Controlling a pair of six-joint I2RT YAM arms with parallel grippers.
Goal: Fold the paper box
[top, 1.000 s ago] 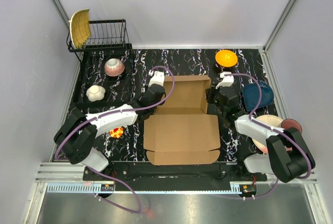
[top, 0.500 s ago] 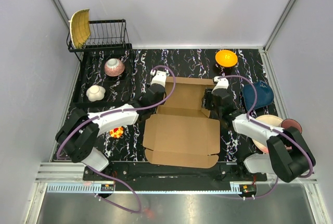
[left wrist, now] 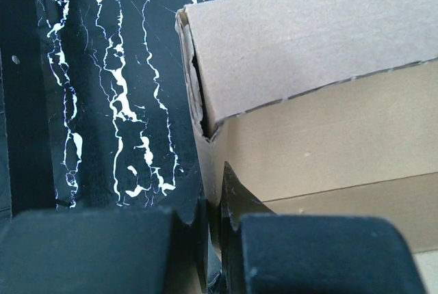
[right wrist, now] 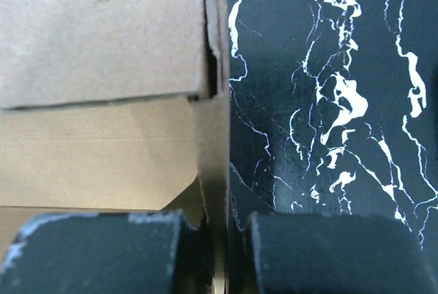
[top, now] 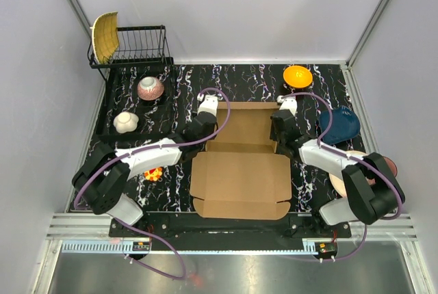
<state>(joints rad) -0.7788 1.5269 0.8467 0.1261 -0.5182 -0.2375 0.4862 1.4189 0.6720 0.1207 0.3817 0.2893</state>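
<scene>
Clamped w/ L gripper (left wrist: 217,222) on box (top: 239,179) L side wall, cardboard pinched btwn jaws; rest of box ahead & right of it. Clamped w/ R gripper (right wrist: 220,243) on R side wall; box ahead-left, mat (right wrist: 328,102) to right.

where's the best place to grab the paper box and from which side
The paper box by its upright side walls, from above on the near side, a finger on each face: they stand thin on edge. Left pincer and right pincer clamp so.
</scene>
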